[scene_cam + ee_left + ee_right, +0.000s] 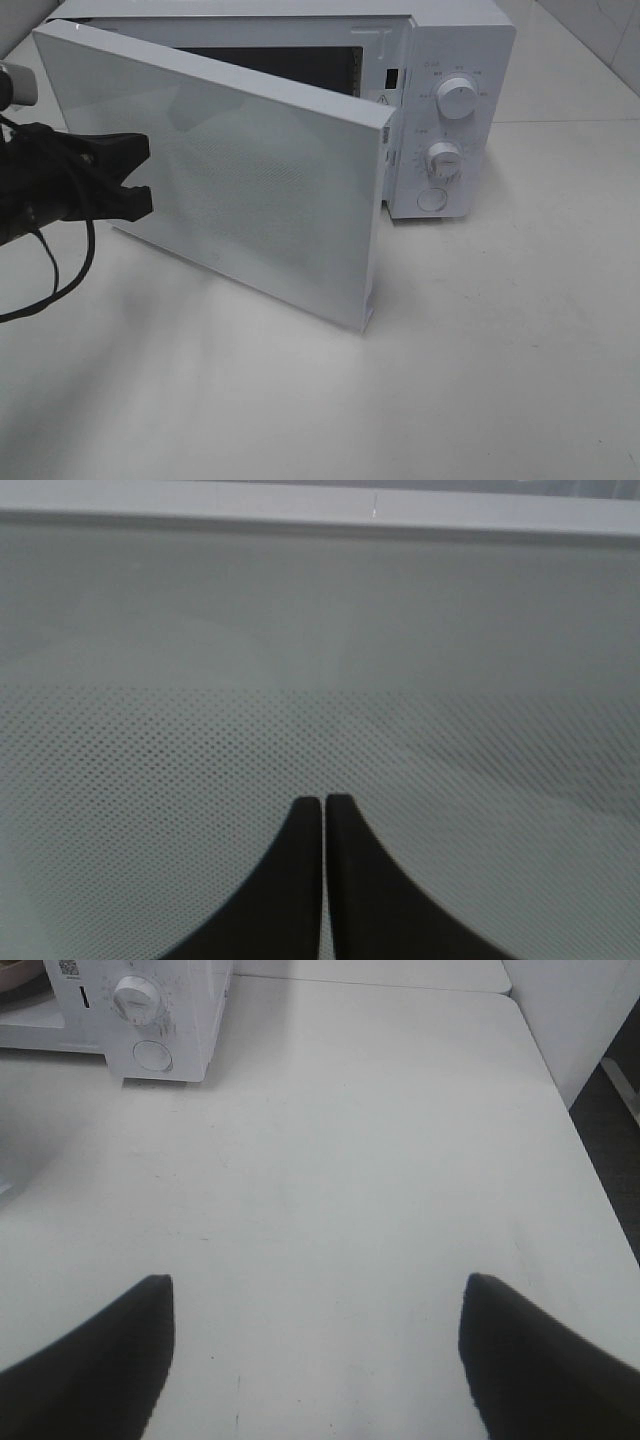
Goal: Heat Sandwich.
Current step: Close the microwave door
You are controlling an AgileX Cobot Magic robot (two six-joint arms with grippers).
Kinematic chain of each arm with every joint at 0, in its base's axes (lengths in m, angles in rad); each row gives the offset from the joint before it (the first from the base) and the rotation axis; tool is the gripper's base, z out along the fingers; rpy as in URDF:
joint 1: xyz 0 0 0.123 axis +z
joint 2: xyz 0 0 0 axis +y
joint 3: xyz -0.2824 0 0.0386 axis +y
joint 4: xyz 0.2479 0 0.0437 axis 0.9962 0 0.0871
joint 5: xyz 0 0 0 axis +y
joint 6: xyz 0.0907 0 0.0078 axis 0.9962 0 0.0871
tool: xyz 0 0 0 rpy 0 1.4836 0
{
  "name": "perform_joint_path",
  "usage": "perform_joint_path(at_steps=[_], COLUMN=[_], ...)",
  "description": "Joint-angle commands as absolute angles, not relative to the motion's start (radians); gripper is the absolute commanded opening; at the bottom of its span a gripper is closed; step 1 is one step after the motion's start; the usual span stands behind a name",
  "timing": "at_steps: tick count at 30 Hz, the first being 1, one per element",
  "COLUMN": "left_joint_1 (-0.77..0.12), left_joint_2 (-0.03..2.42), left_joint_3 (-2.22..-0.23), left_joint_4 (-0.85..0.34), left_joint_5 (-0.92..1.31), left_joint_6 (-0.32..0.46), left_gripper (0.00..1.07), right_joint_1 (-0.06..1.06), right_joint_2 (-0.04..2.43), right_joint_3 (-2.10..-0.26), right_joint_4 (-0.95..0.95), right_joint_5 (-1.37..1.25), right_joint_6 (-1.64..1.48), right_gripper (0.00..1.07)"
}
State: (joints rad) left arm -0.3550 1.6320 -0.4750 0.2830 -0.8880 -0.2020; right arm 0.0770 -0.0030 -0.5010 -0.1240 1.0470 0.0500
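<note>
The white microwave point(455, 45) stands at the back of the table with its door point(260, 190) swung partly open, and the door blocks most of the view into the cavity. My left gripper point(143, 178) is shut, its black fingertips point(325, 805) together against the door's dotted window with nothing between them. My right gripper point(315, 1290) is open and empty above the bare tabletop, to the right of the microwave point(150, 1020); it is outside the exterior high view. The sandwich is hidden. A tan sliver point(15, 975) inside the microwave's cavity is too small to identify.
The control panel carries two knobs point(458, 100) point(444, 158) and a round button point(432, 199). The white table point(480, 380) stretches in front and to the right. Its right edge point(590, 1170) drops to a dark floor beside a white wall panel.
</note>
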Motion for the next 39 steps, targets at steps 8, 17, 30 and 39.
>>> perform_joint_path(at_steps=[8,17,30,39], left_joint_1=[-0.480,-0.559,-0.643,-0.667], left_joint_2=[1.713,1.772,1.882,1.952], left_joint_3=[-0.614,-0.742,-0.924,-1.048], left_joint_4=[0.181,0.139,0.064,0.058], left_joint_5=[-0.806,-0.741,-0.668,-0.621], left_joint_6=[-0.164,-0.164,-0.163,-0.162], left_gripper=[0.00,0.00,0.00,0.00], right_joint_1=[0.069,0.069,0.069,0.069], right_joint_2=[-0.029,-0.029,-0.029,-0.029], right_joint_3=[-0.503,-0.503,-0.503,-0.503], right_joint_4=[-0.122,-0.122,-0.122,-0.122], right_joint_5=[1.039,1.039,1.039,1.039], right_joint_6=[0.053,0.053,0.053,0.053], right_gripper=[0.76,0.76,0.76,0.76])
